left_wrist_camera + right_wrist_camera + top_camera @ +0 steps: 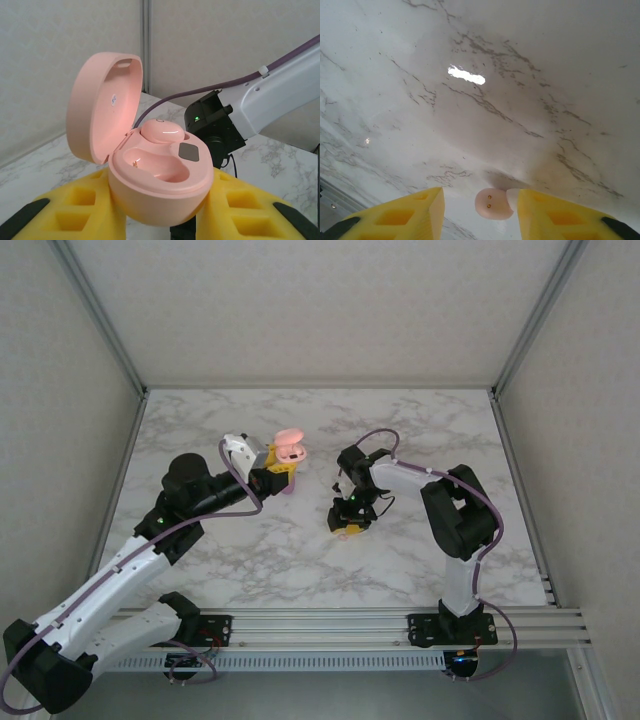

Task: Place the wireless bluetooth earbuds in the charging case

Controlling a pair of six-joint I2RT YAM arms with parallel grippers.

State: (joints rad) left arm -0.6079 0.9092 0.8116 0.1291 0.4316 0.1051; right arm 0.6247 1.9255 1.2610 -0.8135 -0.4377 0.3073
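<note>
My left gripper (280, 476) (162, 209) is shut on a peach-pink charging case (290, 452) (160, 186), held up with its lid (102, 102) swung open. One pink earbud (162, 131) sits in the far slot. The near slot (150, 162) is empty, with gold contacts showing. My right gripper (350, 525) (480, 197) is down at the marble table, open. A second pink earbud (492, 204), two gold contacts facing up, lies between its yellow fingers. It touches the right finger (555, 215) and stands apart from the left finger (415, 215).
The white marble table (300, 560) is bounded by grey walls with metal rails at the back and sides. In the left wrist view the right arm (270, 100) and its purple cable stand just behind the case.
</note>
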